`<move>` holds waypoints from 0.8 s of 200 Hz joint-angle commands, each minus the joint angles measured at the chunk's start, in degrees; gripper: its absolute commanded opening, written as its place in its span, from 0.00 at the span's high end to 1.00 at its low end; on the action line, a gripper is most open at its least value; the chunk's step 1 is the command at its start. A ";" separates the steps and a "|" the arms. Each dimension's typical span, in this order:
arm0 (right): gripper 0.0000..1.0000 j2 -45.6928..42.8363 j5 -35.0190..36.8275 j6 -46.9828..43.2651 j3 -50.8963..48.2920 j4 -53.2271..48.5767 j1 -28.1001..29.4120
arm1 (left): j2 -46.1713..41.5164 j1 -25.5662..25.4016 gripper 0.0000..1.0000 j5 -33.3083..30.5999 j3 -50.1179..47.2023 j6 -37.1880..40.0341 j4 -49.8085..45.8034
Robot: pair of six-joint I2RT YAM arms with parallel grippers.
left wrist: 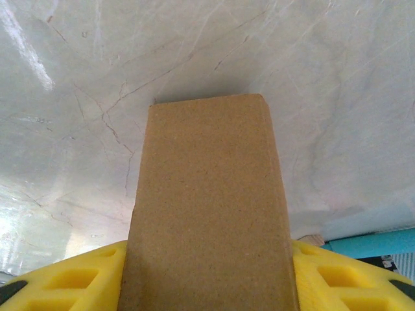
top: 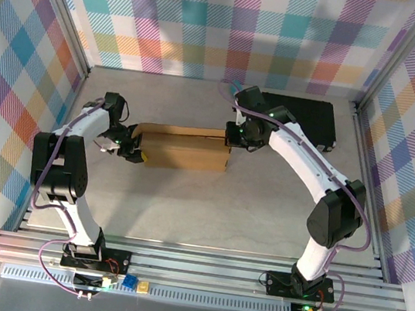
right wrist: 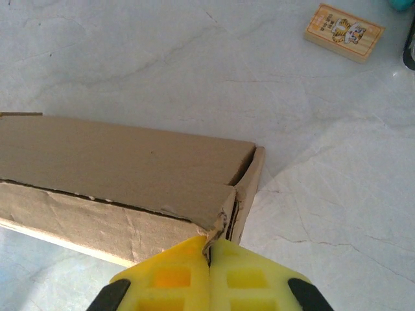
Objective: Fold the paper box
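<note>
Risks first, near side out. Our left claw [top: 132, 150] has the box [top: 185, 150] by its left end. Its yellow fingers [left wrist: 78, 278] are approx. half spread, w/ the cardboard wedged between them and touching both sides. The wall is thin, so a harder squeeze or a twist would likely crease it off the fold lines.

The box lies mid-table [top: 206, 218], long side running left-right. A dark gap shows along the lid seam and the right end flap stands loose. Our right claw [right wrist: 209, 251] is fully closed, tips at that right corner; we can't tell if a sliver of card is nipped between them. An off-centre push there could buckle the flap or tear the ragged corner, or pivot the box, since only one end is held.

Further back, a black case [top: 310, 120] and a small wooden block [right wrist: 343, 32] sit well apart from the box, so prob. no snag.

Pose: the left arm rises from its base, elbow out left, wrist bent in toward the box end. The right arm reaches fwd in a long arc, wrist tilted down at the right end.
</note>
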 commanded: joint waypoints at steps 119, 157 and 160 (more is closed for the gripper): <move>1.00 -6.04 4.19 -4.83 -15.90 11.45 3.15 | 0.81 0.90 0.74 -2.75 -1.94 -3.53 3.56; 1.00 -6.95 5.86 -5.33 -19.32 14.46 4.21 | 1.11 1.34 0.68 -2.40 -2.38 -3.27 4.59; 1.00 -6.98 6.08 -5.32 -19.64 14.72 4.36 | 1.08 1.39 0.66 -2.40 -2.36 -3.20 4.76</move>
